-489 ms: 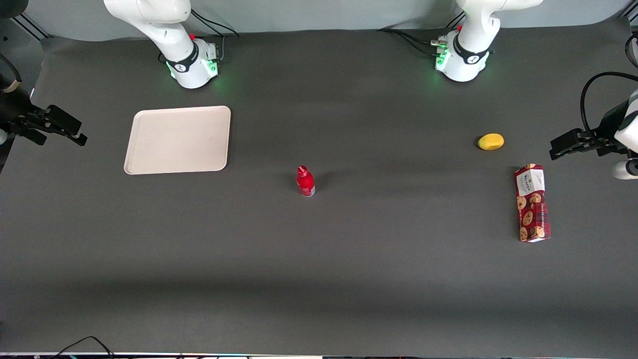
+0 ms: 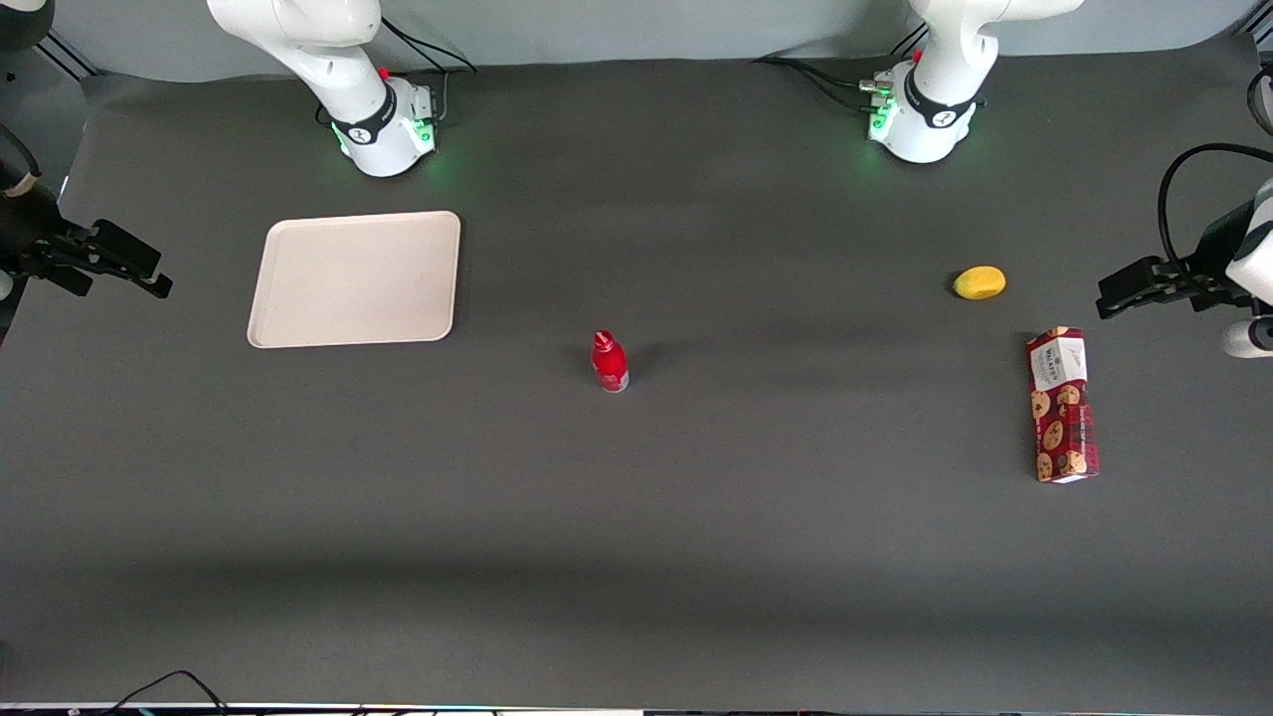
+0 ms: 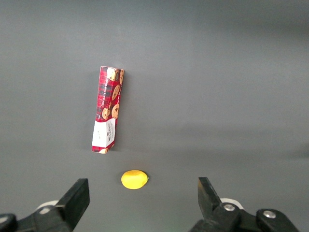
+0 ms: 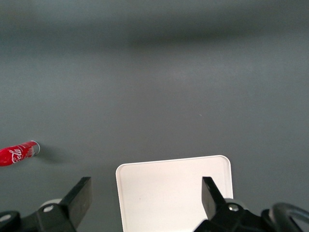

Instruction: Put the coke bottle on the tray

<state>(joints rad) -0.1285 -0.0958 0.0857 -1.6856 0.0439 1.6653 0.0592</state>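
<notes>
The coke bottle (image 2: 609, 362) stands upright on the dark table mat near the middle, a small red bottle with a red cap and silvery base; the right wrist view catches it too (image 4: 18, 153). The beige tray (image 2: 355, 279) lies flat and bare, toward the working arm's end of the table and a little farther from the front camera than the bottle. My gripper (image 2: 134, 268) hovers open at the working arm's edge of the table, beside the tray and well away from the bottle. Its fingers (image 4: 83, 195) are spread wide, holding nothing.
A yellow lemon-like fruit (image 2: 980, 282) and a red cookie box (image 2: 1062, 405) lie toward the parked arm's end of the table, also seen in the left wrist view as the fruit (image 3: 133, 179) and box (image 3: 107, 109). Both arm bases stand along the back edge.
The gripper has shifted very slightly; the bottle, tray and other objects have not moved.
</notes>
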